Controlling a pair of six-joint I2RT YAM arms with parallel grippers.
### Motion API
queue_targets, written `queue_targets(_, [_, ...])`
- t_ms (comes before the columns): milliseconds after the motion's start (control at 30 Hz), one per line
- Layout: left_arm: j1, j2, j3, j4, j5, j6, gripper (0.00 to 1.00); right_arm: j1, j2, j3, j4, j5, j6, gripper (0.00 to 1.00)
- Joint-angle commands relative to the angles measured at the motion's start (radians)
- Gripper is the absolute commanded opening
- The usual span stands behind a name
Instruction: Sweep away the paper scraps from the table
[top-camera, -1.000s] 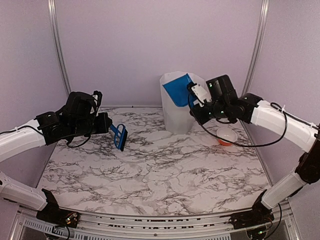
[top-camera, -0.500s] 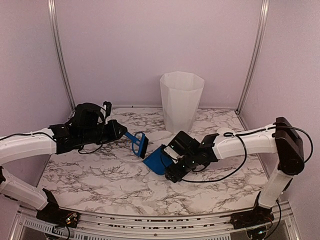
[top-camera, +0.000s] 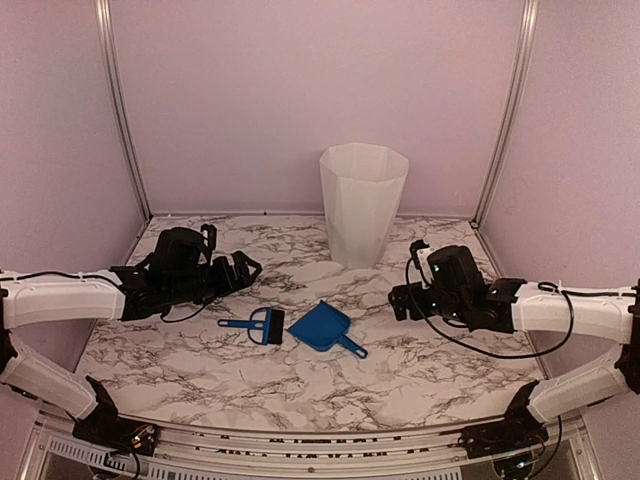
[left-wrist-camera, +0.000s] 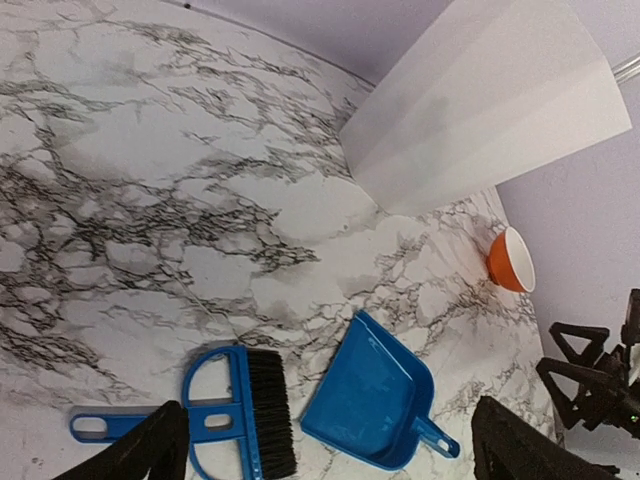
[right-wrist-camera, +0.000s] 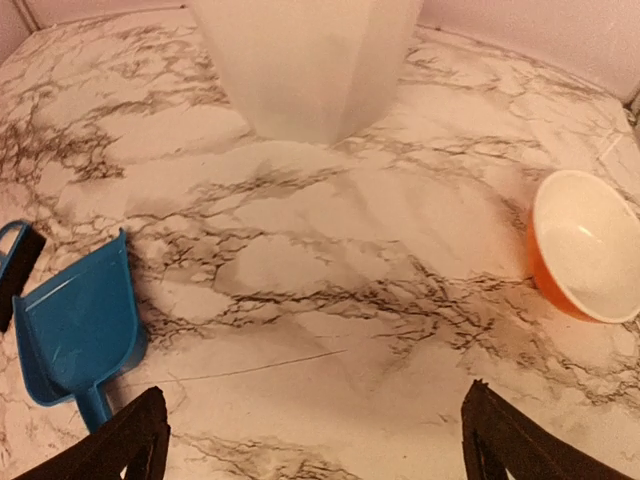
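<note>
Two grippers hang above the table, both gripping nothing. The left gripper has its black fingers spread wide, and its wrist view looks down between them at the tools lying apart from them. The right gripper is parted just as widely, its fingers at the two lower corners of its own view with only marble between them.

On the white marble-patterned table with grey-brown veins, a small blue hand brush with black bristles lies flat near the middle, its handle pointing left. Just beside it on the right lies a blue plastic dustpan, its mouth turned toward the brush and its short handle pointing to the near right. The pan shows only bare blue plastic.

A tall white faceted bin stands upright at the back of the table, behind the dustpan. No view shows its inside. A small orange bowl with a white inside sits to the right of the bin, showing only its white lining. The paper scraps cannot be made out in any view.
</note>
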Motion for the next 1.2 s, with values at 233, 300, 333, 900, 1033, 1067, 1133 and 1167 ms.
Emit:
queue_targets(233, [0.183, -0.311, -0.14, -0.174, -0.422, 0.217, 0.99, -0.318, -0.199, -0.319, 0.634, 0.261, -0.216, 0.99])
queue_targets(300, [0.241, -0.341, -0.179, -0.144, -0.404, 0.209, 0.99, -0.418, -0.152, -0.334, 0.717, 0.209, -0.205, 1.0])
queue_targets(333, [0.263, -0.353, -0.197, -0.135, -0.415, 0.202, 0.99, -0.466, -0.118, -0.335, 0.756, 0.177, -0.203, 1.0])
queue_targets(900, [0.528, -0.345, -0.511, 0.492, -0.705, 0.576, 0.99, -0.655, 0.364, -0.513, 1.651, 0.058, -0.417, 1.0])
queue_targets(1033, [0.612, -0.122, -0.602, 0.923, -0.601, 0.653, 0.99, -0.668, 0.356, -0.518, 1.628, 0.035, -0.403, 0.99])
queue_targets(1067, [0.617, -0.052, -0.606, 1.01, -0.61, 0.665, 0.99, -0.664, 0.336, -0.508, 1.574, 0.05, -0.394, 0.99])
queue_targets(1133, [0.622, 0.023, -0.596, 1.1, -0.553, 0.707, 0.99, -0.664, 0.347, -0.494, 1.582, 0.059, -0.389, 1.0])
queue_targets(1167, [0.628, 0.077, -0.589, 1.14, -0.517, 0.713, 0.99, -0.665, 0.356, -0.5, 1.605, 0.062, -0.397, 1.0])
